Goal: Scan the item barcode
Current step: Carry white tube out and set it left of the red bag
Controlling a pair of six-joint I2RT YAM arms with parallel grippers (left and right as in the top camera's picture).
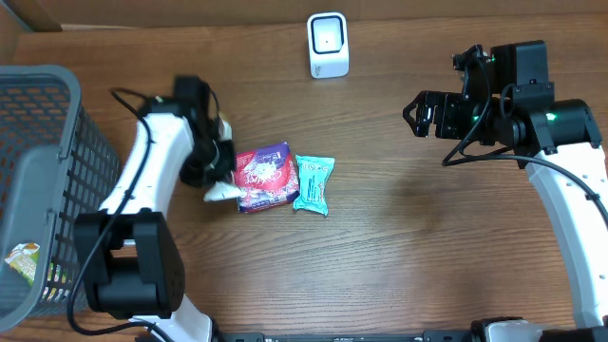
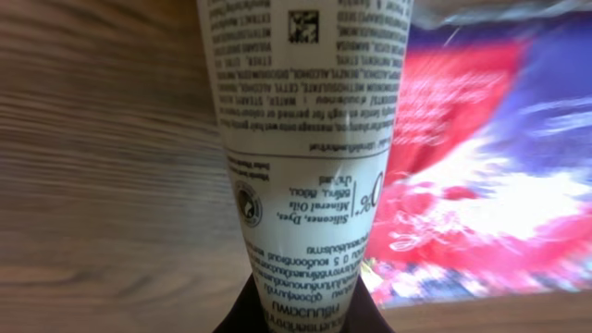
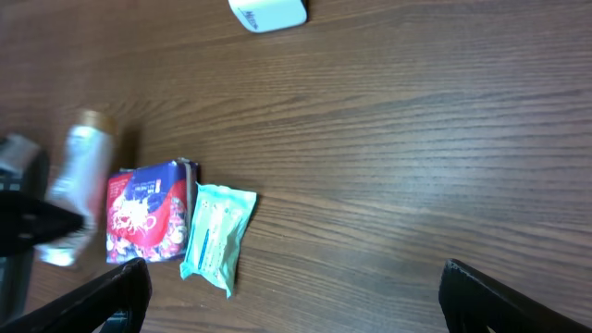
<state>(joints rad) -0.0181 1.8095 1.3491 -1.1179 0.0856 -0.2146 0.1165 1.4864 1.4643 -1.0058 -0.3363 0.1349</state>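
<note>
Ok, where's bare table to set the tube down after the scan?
Widest bare wood: between the teal packet and the right gripper, down to the near edge. Also free: the strip between the scanner and the packets. Crowded: left gripper, tube, red packet and basket sit close together.

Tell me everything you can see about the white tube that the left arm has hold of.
The white tube looks like soft plastic, printed with small dark text, round symbols and a small square code. One end carries a tan cap; the other looks flattened. The left pincer is shut on it, holding it at the left edge of the red pouch. Whether it rests on anything is unclear.
</note>
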